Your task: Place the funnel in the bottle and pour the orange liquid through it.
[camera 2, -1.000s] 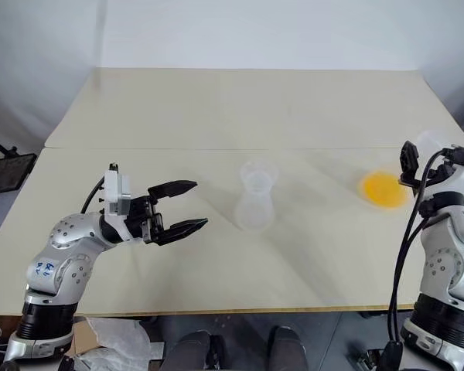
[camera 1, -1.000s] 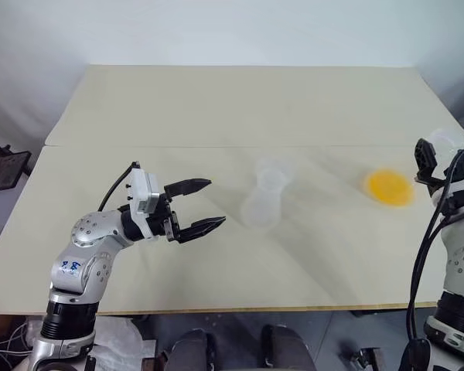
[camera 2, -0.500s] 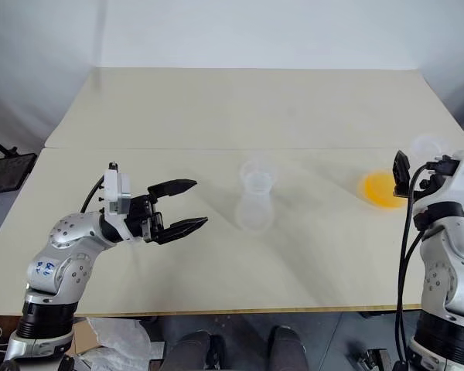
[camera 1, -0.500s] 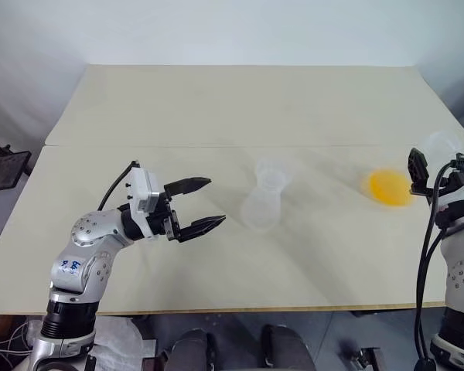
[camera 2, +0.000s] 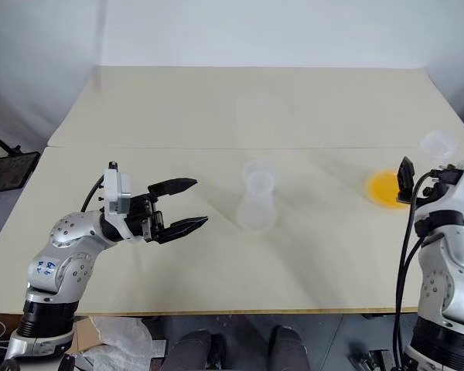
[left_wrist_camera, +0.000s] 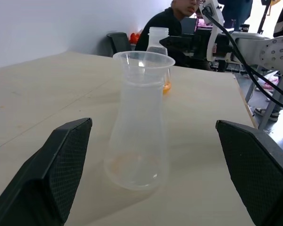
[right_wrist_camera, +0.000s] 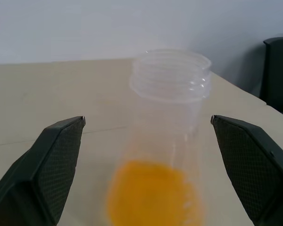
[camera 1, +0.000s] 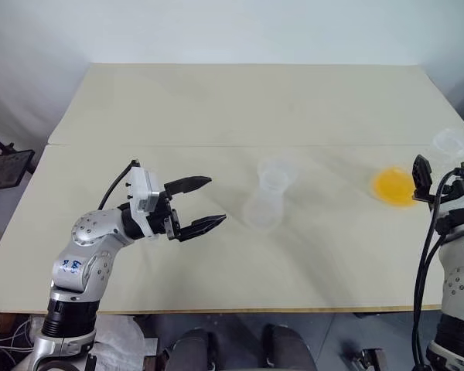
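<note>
On the left side of the head view, the left gripper (camera 1: 215,201) is wide open and holds nothing. It hangs over the big pale beige table (camera 1: 216,108) and points to the right, toward the middle of the frame.

In the middle of the frame stands the bottle (camera 1: 263,210), a see-through plastic flask with a wide round bottom and a thin neck. It stands up straight on the table, a little way apart from the left gripper's tips. The funnel (camera 1: 276,174), a small see-through plastic cup with a wide round top, sits in the bottle's neck. The bottle looks almost empty.

On the right side of the frame stands a second see-through flask (camera 1: 448,144) with a ridged neck. The orange liquid (camera 1: 393,186), bright and yellow-orange, lies as a flat round pool in its bottom.

At the right edge, the right gripper (right_wrist_camera: 147,118) is wide open too and holds nothing. It is near this flask. In the right wrist view the flask stands in front of the two black fingers (right_wrist_camera: 47,165), and they do not touch it.
</note>
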Controlling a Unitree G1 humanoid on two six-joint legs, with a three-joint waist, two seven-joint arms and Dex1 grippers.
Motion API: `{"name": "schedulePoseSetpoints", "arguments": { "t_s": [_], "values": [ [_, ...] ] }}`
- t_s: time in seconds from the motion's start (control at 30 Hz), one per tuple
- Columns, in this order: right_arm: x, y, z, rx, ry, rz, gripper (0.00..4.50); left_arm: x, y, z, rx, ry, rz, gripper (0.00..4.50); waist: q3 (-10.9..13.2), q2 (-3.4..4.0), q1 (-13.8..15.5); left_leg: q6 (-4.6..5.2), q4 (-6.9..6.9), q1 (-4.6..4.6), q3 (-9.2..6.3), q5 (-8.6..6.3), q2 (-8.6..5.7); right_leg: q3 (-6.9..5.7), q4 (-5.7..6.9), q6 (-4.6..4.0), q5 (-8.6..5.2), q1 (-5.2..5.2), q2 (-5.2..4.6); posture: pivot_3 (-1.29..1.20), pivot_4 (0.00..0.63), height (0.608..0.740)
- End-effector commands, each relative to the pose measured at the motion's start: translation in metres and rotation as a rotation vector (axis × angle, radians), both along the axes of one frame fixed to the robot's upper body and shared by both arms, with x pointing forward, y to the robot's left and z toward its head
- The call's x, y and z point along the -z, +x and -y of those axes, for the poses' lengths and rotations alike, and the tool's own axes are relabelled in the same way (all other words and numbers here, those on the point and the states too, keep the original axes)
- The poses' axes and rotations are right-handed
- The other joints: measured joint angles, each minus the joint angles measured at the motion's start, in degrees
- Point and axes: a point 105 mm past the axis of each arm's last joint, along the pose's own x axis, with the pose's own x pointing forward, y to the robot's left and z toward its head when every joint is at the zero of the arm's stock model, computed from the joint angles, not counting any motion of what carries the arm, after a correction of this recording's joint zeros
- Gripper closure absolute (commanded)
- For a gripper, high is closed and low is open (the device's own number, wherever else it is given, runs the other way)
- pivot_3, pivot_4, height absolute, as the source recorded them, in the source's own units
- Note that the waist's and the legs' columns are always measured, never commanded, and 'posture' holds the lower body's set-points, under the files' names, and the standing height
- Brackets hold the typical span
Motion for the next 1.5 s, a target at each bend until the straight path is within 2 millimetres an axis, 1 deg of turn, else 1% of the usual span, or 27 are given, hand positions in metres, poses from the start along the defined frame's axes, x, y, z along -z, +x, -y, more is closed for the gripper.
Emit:
{"name": "schedulePoseSetpoints", "arguments": {
  "t_s": [0.03,0.23,0.43,0.7,0.97,1.3,1.4,1.5],
  "values": [
    [-0.006,-0.008,0.016,0.071,-0.001,0.017,0.00,-0.006,-0.002,0.002,0.009,0.000,0.038,0.03,0.00,0.00,-0.04,0.00,-0.02,0.00,0.00,0.00,0.00,0.00,-0.01,0.00,0.00,0.00,0.00,0.00,0.150,0.740],
    [-0.003,-0.009,0.021,0.081,0.028,0.009,0.00,-0.007,-0.002,0.002,0.006,-0.002,0.038,0.03,0.01,0.01,-0.06,-0.01,-0.06,0.00,0.02,0.00,0.00,0.00,-0.03,0.00,0.00,-0.02,0.01,0.00,0.150,0.740],
    [-0.004,0.009,0.016,0.016,0.057,0.023,0.00,-0.007,-0.003,0.003,0.007,-0.004,0.036,0.03,0.01,0.02,-0.11,0.01,-0.05,0.01,0.09,0.02,-0.01,0.01,-0.06,0.01,0.00,-0.02,0.00,0.00,0.150,0.740],
    [-0.011,0.028,0.020,0.016,0.027,0.037,0.00,-0.008,-0.003,0.003,0.003,-0.005,0.040,0.03,0.05,0.09,-0.08,0.00,-0.09,0.01,0.09,0.04,-0.01,0.00,-0.05,0.01,0.00,-0.05,0.00,0.00,0.150,0.740],
    [-0.018,0.040,0.017,-0.006,0.017,0.075,0.00,-0.009,-0.004,0.002,-0.005,-0.008,0.043,0.03,0.06,0.10,-0.07,-0.01,-0.10,0.01,0.10,0.05,-0.01,0.00,-0.04,0.02,0.01,-0.05,0.01,0.00,0.150,0.740],
    [-0.016,0.050,0.022,0.007,0.000,0.099,0.00,-0.008,-0.005,0.003,-0.004,-0.010,0.038,0.03,0.07,0.12,-0.11,-0.03,-0.10,0.00,0.10,0.07,-0.02,-0.01,-0.05,0.02,0.01,-0.05,0.01,0.00,0.150,0.740],
    [-0.017,0.051,0.022,0.012,-0.005,0.119,0.59,-0.008,-0.005,0.003,0.000,-0.017,0.033,0.00,0.08,0.13,-0.14,-0.03,-0.10,0.00,0.10,0.08,-0.01,-0.01,-0.04,0.02,0.01,-0.05,0.01,0.00,0.150,0.740],
    [-0.017,0.051,0.021,0.011,-0.017,0.135,1.59,-0.007,-0.006,0.003,0.003,-0.019,0.028,0.00,0.08,0.14,-0.14,-0.04,-0.10,0.01,0.10,0.08,0.00,-0.01,-0.04,0.02,0.01,-0.05,0.02,0.00,0.150,0.740]
  ]
}}
